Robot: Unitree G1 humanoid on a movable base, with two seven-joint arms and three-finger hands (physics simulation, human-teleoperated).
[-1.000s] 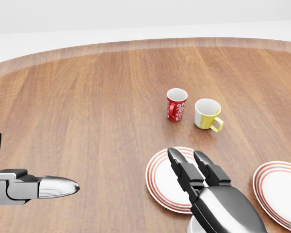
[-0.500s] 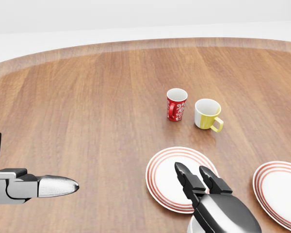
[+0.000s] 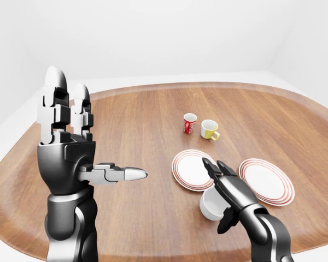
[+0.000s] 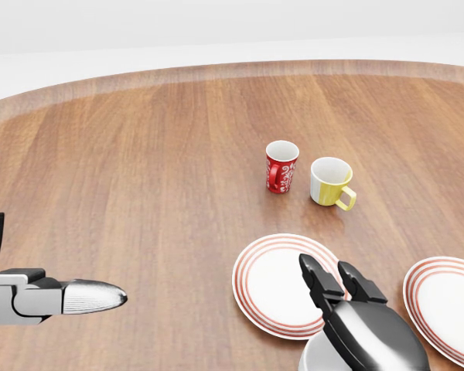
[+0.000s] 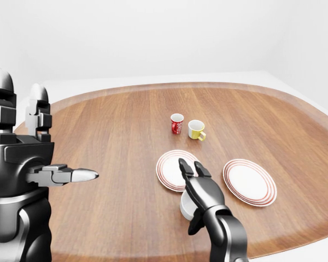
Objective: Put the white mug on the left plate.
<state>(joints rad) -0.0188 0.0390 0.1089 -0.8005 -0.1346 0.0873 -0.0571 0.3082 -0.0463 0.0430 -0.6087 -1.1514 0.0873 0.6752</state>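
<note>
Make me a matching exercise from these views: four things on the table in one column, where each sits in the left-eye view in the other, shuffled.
Things:
1. white mug
2. red mug
3. yellow mug
4. left plate

Places:
A. just right of the red mug
B. under the right hand, near the bottom
C. leftmost of the two standing mugs
D. left of the other plate

Pairs: 1-B, 2-C, 3-A, 4-D

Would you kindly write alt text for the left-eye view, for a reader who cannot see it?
The robot's right hand reaches over a white mug lying on a round wooden table, just below the left of two red-rimmed plates. Its left hand is raised, fingers upright and open. A red mug and a yellow mug stand beyond the plates.
</note>
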